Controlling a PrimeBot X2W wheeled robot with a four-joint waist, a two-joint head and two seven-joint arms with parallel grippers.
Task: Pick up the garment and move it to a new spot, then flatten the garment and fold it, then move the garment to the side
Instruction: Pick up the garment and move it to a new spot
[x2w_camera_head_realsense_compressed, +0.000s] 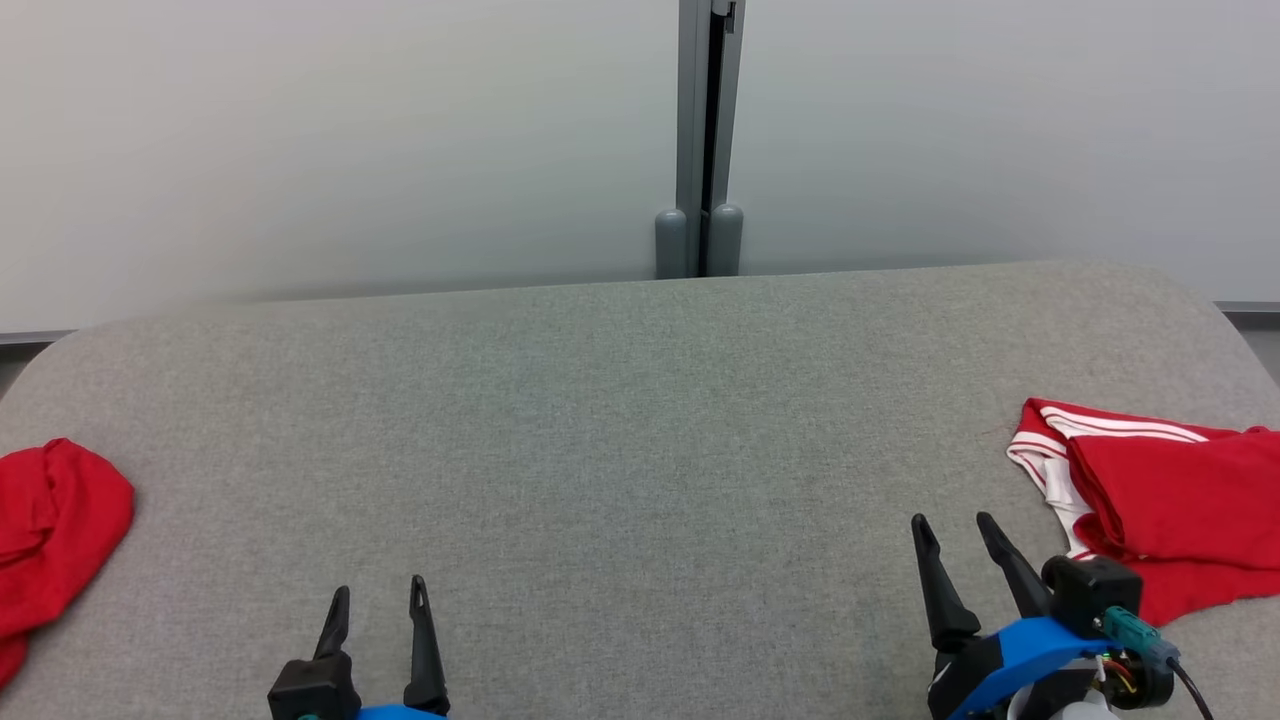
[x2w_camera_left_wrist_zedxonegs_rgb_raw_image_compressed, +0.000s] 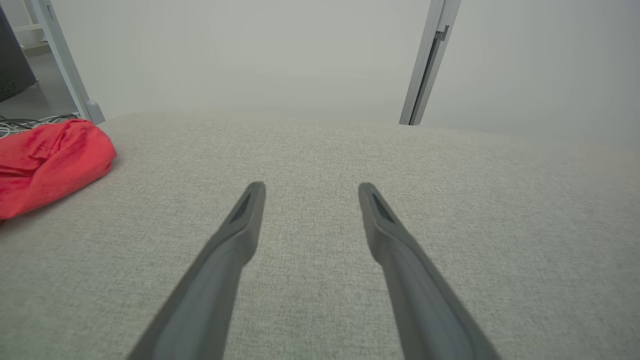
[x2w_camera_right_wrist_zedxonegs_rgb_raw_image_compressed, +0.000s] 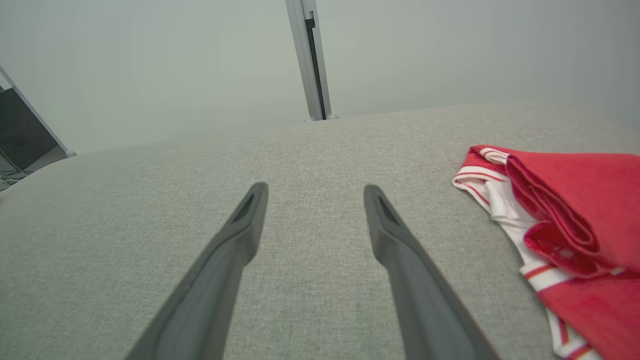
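A red garment with white striped trim (x2w_camera_head_realsense_compressed: 1170, 490) lies loosely folded at the right edge of the grey fabric-covered table (x2w_camera_head_realsense_compressed: 620, 420); in the right wrist view the same garment (x2w_camera_right_wrist_zedxonegs_rgb_raw_image_compressed: 575, 210) sits to the right of the fingers. A plain red garment (x2w_camera_head_realsense_compressed: 50, 530) lies bunched at the table's left edge, and it appears as a red heap (x2w_camera_left_wrist_zedxonegs_rgb_raw_image_compressed: 50, 160) in the left wrist view. My left gripper (x2w_camera_head_realsense_compressed: 379, 588) (x2w_camera_left_wrist_zedxonegs_rgb_raw_image_compressed: 311, 187) stands open over bare table near the front. My right gripper (x2w_camera_head_realsense_compressed: 952, 520) (x2w_camera_right_wrist_zedxonegs_rgb_raw_image_compressed: 316, 187) is open too, just left of the striped garment, holding nothing.
A pale wall with a grey vertical post (x2w_camera_head_realsense_compressed: 705, 140) stands behind the table's far edge. The table's corners are rounded. Cables on the floor (x2w_camera_left_wrist_zedxonegs_rgb_raw_image_compressed: 25, 122) show beyond the left end.
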